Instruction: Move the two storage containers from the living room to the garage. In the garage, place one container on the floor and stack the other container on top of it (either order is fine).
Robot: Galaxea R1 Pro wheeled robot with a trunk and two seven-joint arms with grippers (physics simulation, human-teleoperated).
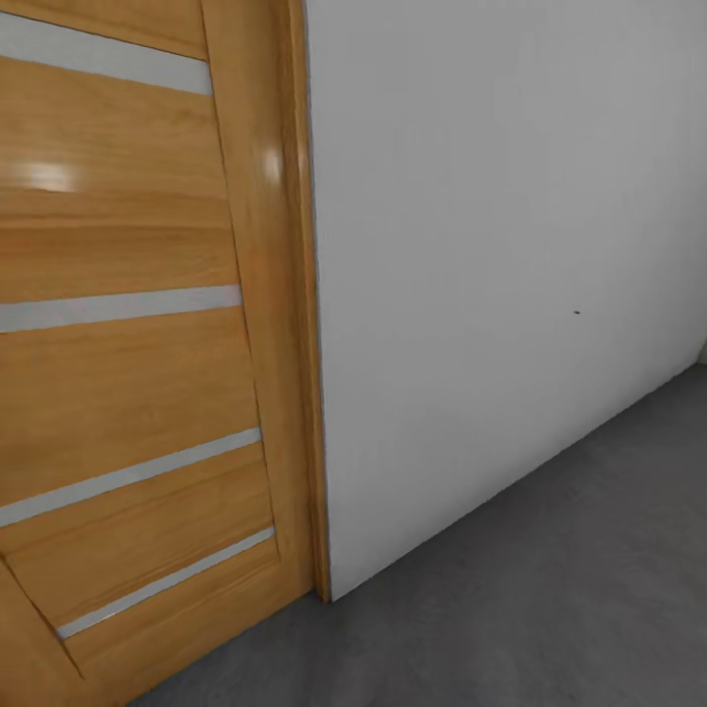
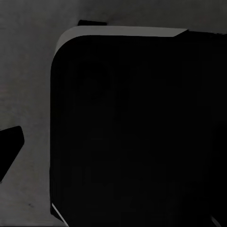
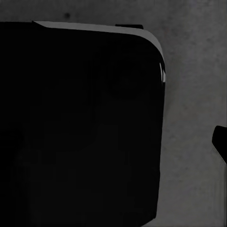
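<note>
Honey-coloured wood fills the near side of your head view: a panelled door [image 1: 128,373] with pale inset strips, its frame meeting a plain white wall [image 1: 511,245] that runs down to the dark grey concrete floor [image 1: 550,589]. That floor and wall suggest you are in the garage or at its doorway, though neither bin is in sight, so I cannot tell you where the two containers are from here.

Both wrist cameras look down at the same grey concrete. In the left wrist view a large black rounded block with a pale edge [image 2: 132,132] sits under the arm, probably part of your own base, and a small dark wedge [image 2: 10,146] at the frame edge may be a fingertip; it is too little to be sure. The right wrist view mirrors this, with the black block [image 3: 80,127] and a dark sliver [image 3: 220,142] at the edge. With so little of the fingers visible, I cannot tell whether either set is released or clenched, and nothing can be seen between them.

You appear to be travelling, so the job now is steering, not handling. You are close to the door and wall and angled toward them; turn the base away before rolling forward, keep the arms tucked over the base as they seem to be, and raise or swing the head until a container or the open floor comes into view before committing to a direction.
</note>
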